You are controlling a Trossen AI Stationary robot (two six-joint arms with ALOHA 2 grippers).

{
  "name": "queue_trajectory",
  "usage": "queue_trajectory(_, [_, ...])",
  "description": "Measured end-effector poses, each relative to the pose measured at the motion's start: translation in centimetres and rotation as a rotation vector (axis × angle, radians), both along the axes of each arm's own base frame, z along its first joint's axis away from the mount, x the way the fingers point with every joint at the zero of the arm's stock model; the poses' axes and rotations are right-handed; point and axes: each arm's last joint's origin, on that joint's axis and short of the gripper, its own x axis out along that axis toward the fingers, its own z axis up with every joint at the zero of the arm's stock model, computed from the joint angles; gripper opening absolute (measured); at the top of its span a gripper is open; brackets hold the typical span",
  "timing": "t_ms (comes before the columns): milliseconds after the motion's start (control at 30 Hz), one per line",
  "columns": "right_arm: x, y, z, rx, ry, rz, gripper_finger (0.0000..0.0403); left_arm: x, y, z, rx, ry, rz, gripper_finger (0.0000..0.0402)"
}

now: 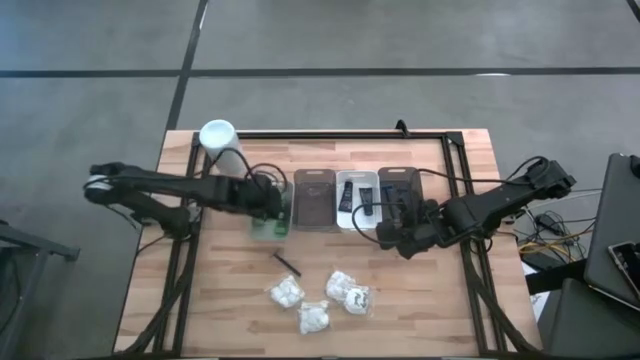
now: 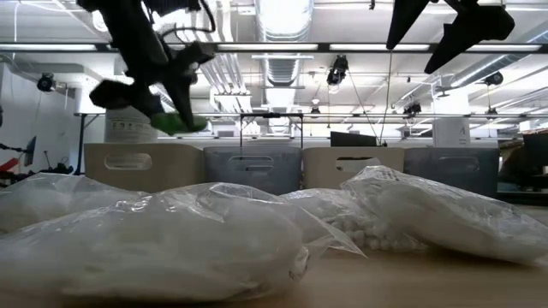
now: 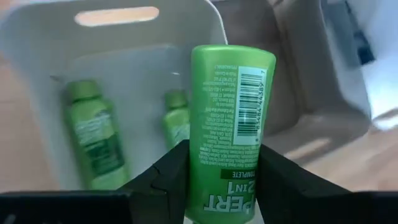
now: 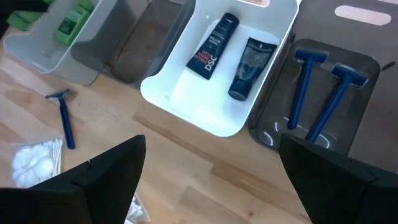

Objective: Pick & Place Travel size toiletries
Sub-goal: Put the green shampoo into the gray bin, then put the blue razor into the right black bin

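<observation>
My left gripper (image 3: 217, 186) is shut on a bright green bottle (image 3: 229, 118) above the leftmost tray (image 1: 268, 222); the low view shows the bottle (image 2: 184, 122) in the air. Two more green bottles (image 3: 93, 137) (image 3: 177, 118) lie in that tray. My right gripper (image 4: 214, 180) is open and hovers over bare wood near the white tray (image 4: 180, 93), which holds two black tubes (image 4: 214, 45). Two blue razors (image 4: 305, 87) lie in the dark tray. A loose razor (image 1: 287, 262) and four white packets (image 1: 285, 292) lie flat on the table. My left gripper pinches the green bottle between its two fingers (image 3: 165, 177), on the two sides of its printed end (image 3: 221, 193). The rest of the bottle sticks out forward past the fingertips. The bottle is lifted clear, over the tray and tilted.
A tall white cylinder (image 1: 220, 140) stands at the far left of the table beside the left arm. A brown tray (image 1: 315, 200) sits between the leftmost and white trays. Free wood lies between the tray row and the packets (image 2: 214, 239). Black frame rails (image 1: 465, 200) border the table.
</observation>
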Motion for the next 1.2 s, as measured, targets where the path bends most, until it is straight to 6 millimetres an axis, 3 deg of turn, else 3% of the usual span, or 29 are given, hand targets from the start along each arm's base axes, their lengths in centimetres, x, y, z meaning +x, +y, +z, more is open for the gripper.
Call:
queue_trajectory(300, [0.1,0.0,-0.1,0.015,-0.011,-0.026,0.0363,-0.6,1.5,-3.6,-0.004,0.069,0.068,0.0154])
queue_trajectory(600, [0.1,0.0,-0.1,0.027,-0.021,-0.049,0.0364,-0.6,1.5,-4.2,-0.015,0.084,0.094,0.0242])
queue_trajectory(733, [0.1,0.0,-0.1,0.033,-0.026,-0.058,0.0364,-0.3,1.0,-3.0,0.001,0.049,0.041,0.027])
queue_trajectory(967, [1.0,0.6,0.0,0.078,-0.079,0.008,0.0363,0.4,-2.4,2.0,0.125,-0.071,-0.305,0.0277])
queue_trajectory(1067, [1.9,1.1,0.1,0.081,-0.129,0.06,0.0363,0.2,-5.2,3.5,0.194,-0.106,-0.52,0.0275])
queue_trajectory(1200, [2.8,1.9,-0.1,0.08,-0.154,0.13,0.0363,-0.9,-9.4,3.8,0.288,-0.103,-0.836,0.027])
